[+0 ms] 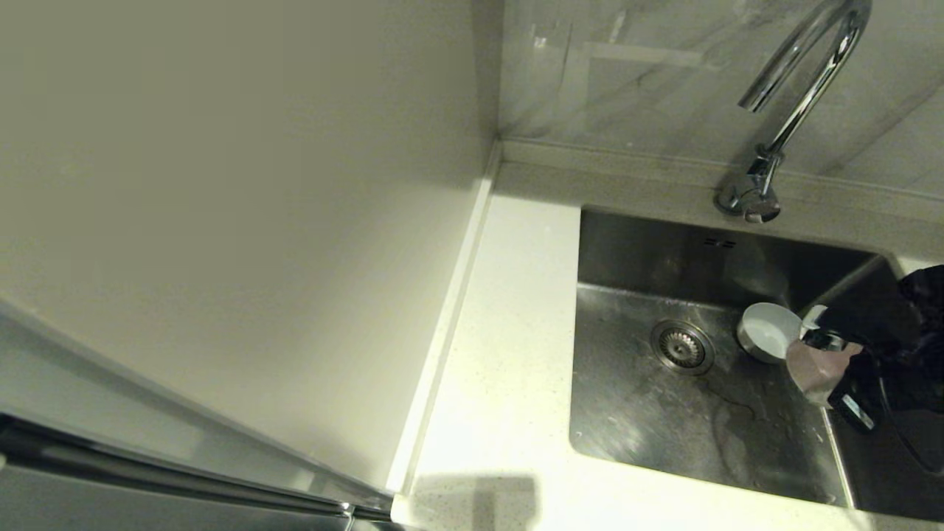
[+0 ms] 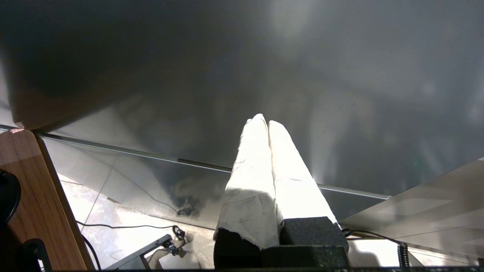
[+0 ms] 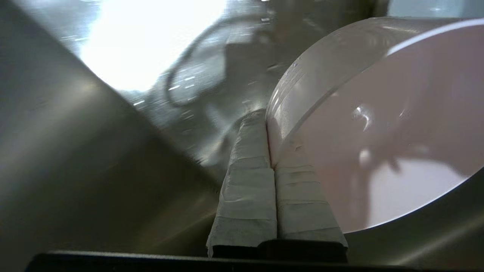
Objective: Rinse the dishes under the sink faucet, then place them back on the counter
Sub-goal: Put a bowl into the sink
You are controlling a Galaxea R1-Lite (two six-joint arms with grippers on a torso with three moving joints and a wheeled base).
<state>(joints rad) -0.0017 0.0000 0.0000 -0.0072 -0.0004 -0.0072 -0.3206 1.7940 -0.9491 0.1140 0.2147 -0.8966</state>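
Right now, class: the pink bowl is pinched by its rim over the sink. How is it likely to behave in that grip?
The pink bowl looks rigid, so it should keep its shape. Its glossy wall may be slippery between the right gripper's taped fingers. Held only by the rim and tilted over the sink, it could swing or slip.

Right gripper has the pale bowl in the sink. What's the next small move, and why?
Probably open the gripper and leave the bowl in the sink near the drain. The right gripper is shut on its rim, low in the sink beside the drain strainer, and the spout is farther back, with no water visible.
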